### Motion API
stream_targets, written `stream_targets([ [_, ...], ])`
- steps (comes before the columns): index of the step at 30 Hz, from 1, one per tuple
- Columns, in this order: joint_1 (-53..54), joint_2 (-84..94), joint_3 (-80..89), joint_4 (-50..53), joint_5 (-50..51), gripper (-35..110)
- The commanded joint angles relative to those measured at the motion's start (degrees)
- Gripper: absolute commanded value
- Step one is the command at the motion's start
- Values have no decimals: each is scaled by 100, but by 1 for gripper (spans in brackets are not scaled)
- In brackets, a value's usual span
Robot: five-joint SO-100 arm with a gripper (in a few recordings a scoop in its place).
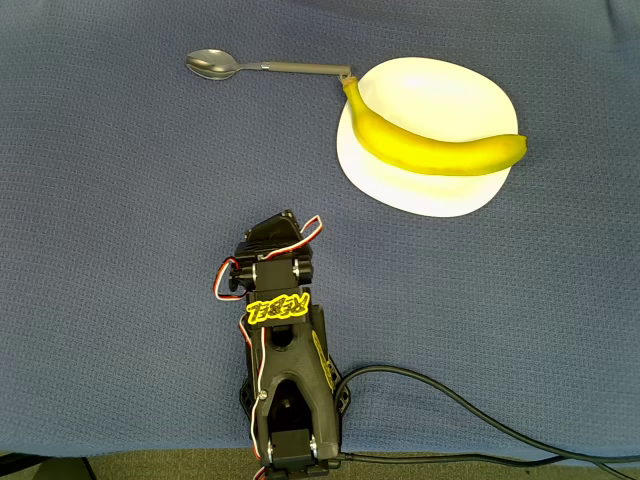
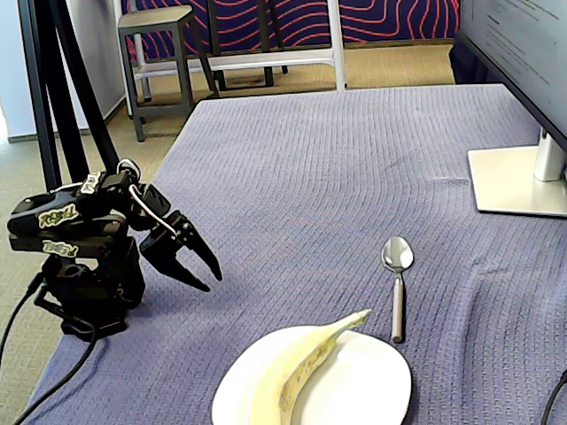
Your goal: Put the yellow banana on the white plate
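The yellow banana (image 1: 440, 150) lies across the white plate (image 1: 440, 88) at the upper right of the overhead view, its stem end at the plate's left rim. In the fixed view the banana (image 2: 306, 367) rests on the plate (image 2: 376, 390) at the bottom edge. My gripper (image 2: 211, 280) sits folded low near the arm's base, well to the left of the plate and apart from it. Its jaws stand slightly open with nothing between them. From overhead the gripper (image 1: 283, 222) is below and to the left of the plate.
A metal spoon (image 1: 270, 67) lies left of the plate, its handle end near the banana's stem. In the fixed view the spoon (image 2: 398, 283) is beyond the plate. A monitor stand (image 2: 518, 181) sits at the right. Black cables (image 1: 450, 400) trail from the arm's base.
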Motion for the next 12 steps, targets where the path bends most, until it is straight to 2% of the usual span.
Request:
stream_targets([
  [1, -193, 70, -53, 114, 97, 0],
  [12, -369, 167, -62, 325, 598, 0],
])
